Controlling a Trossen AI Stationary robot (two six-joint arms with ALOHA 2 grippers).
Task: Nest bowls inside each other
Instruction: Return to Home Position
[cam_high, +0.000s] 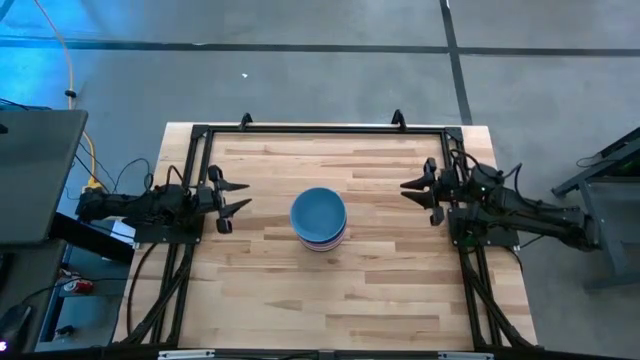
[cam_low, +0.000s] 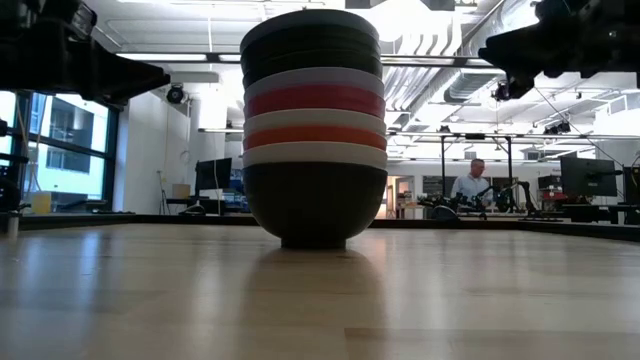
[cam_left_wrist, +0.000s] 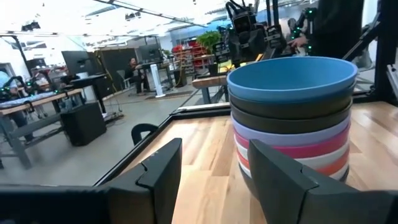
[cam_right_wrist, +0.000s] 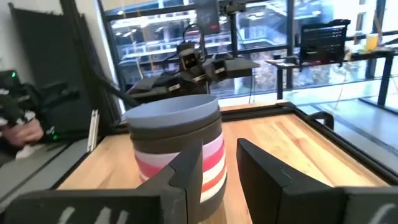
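All the bowls stand nested in one stack (cam_high: 319, 219) at the middle of the table, resting on the base of the black bottom bowl (cam_low: 314, 205). The blue bowl (cam_left_wrist: 291, 78) is on top; below it show black, lavender, magenta, white and red rims. My left gripper (cam_high: 237, 194) hovers open above the table to the left of the stack, fingers pointing at it. My right gripper (cam_high: 415, 192) hovers open to the right of it, also pointing at it. Neither touches the stack. In the wrist views one of the open fingers (cam_left_wrist: 211, 177) (cam_right_wrist: 219, 177) partly hides the stack.
The wooden table top (cam_high: 380, 290) has a black frame along its far edge (cam_high: 320, 128) and sides. Bare wood lies all around the stack. A person (cam_low: 470, 185) sits far off in the room behind the table.
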